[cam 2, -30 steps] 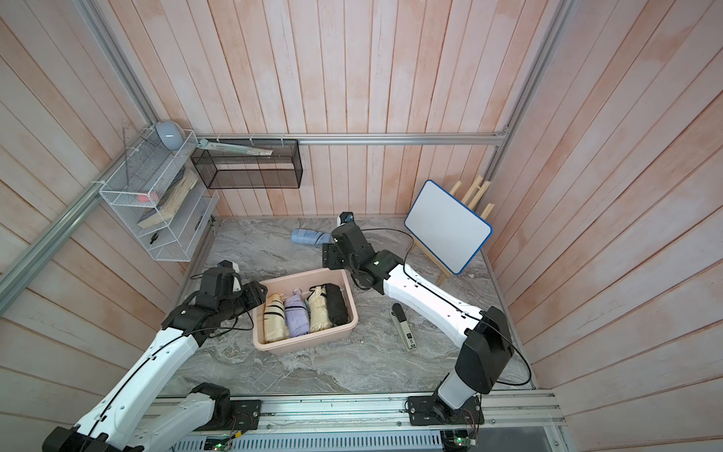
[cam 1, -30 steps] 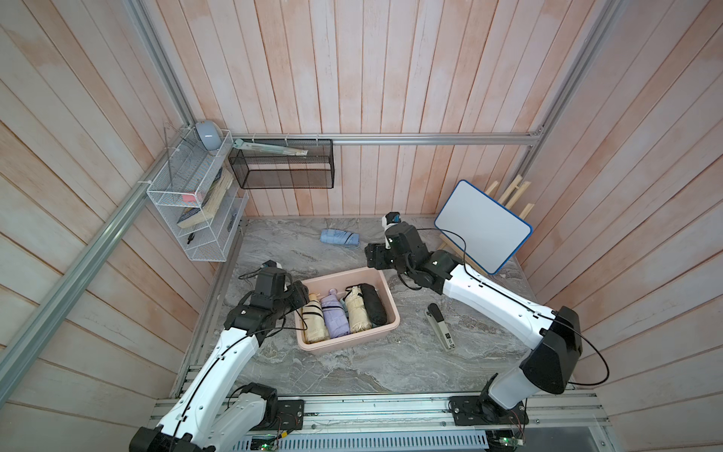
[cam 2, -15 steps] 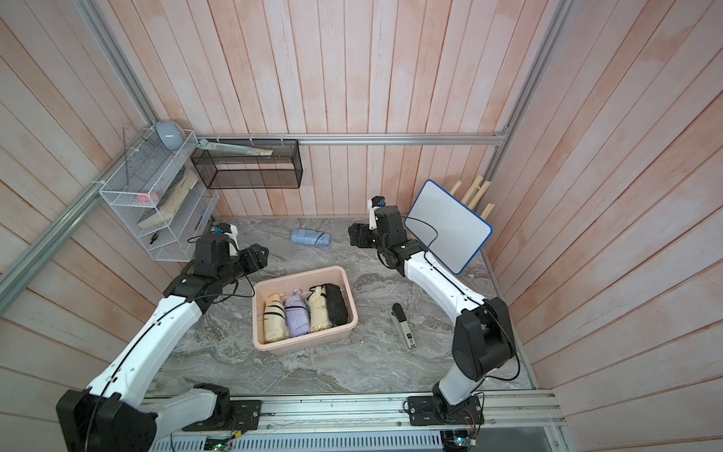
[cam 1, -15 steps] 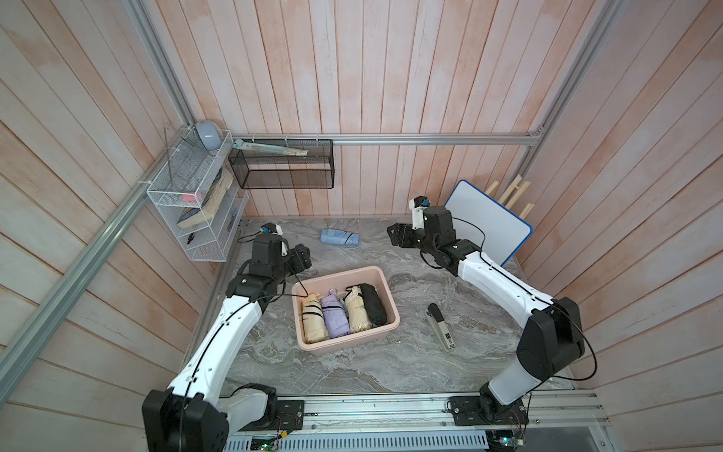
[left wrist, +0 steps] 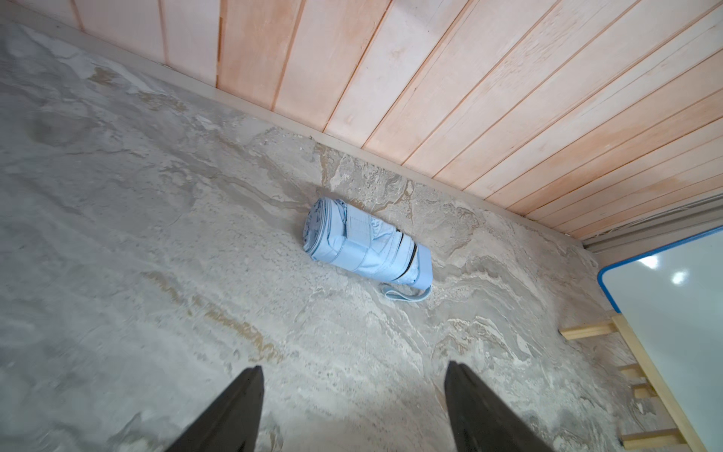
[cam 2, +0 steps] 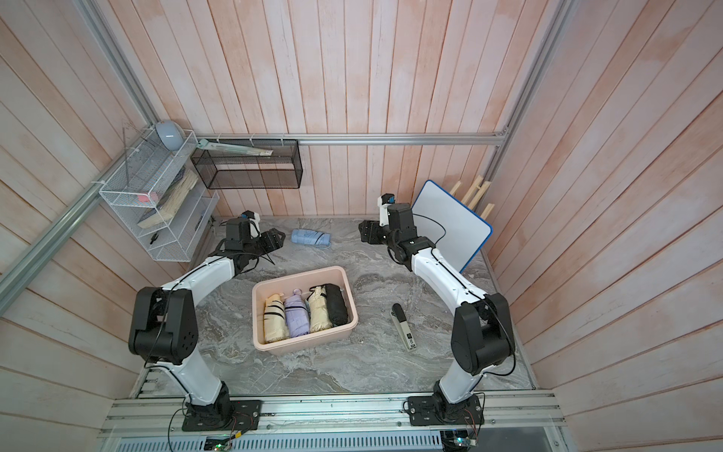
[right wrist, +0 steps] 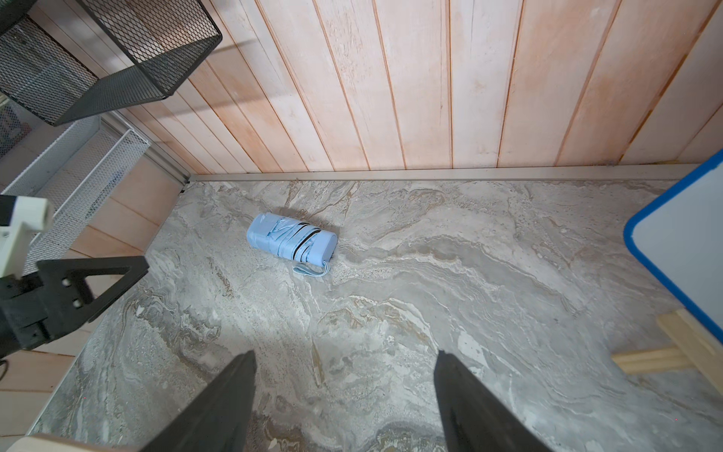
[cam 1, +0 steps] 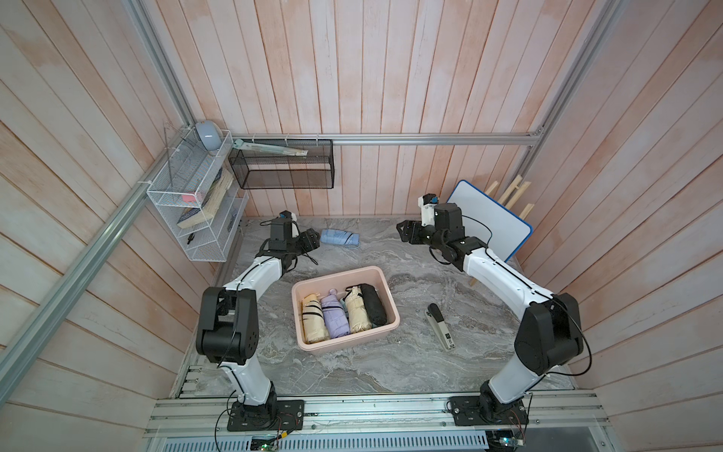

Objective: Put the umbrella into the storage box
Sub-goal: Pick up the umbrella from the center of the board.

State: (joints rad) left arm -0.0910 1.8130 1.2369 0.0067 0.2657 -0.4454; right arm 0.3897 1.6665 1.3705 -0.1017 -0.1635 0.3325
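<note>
A light blue folded umbrella [cam 1: 339, 238] [cam 2: 310, 237] lies on the marble table near the back wall, its wrist strap on the table beside it. My left gripper [cam 1: 312, 239] [cam 2: 276, 238] hovers just left of it, open and empty; the left wrist view shows the umbrella [left wrist: 365, 248] ahead of the open gripper [left wrist: 354, 371]. My right gripper [cam 1: 405, 231] [cam 2: 365, 231] is open and empty well to the umbrella's right, with the umbrella [right wrist: 291, 242] far ahead of it [right wrist: 344, 358]. The pale pink storage box [cam 1: 348, 344] [cam 2: 305, 344] sits mid-table and holds several folded umbrellas side by side.
A grey and black stapler-like tool [cam 1: 440, 326] lies right of the box. A whiteboard [cam 1: 489, 219] on a wooden easel leans at the back right. A black mesh basket [cam 1: 281, 172] and a white wire rack [cam 1: 195, 211] hang on the walls at the back left.
Both arms have swung away from the box towards the back of the table. The left gripper has come up beside the blue umbrella; the right gripper has moved to the back right.
</note>
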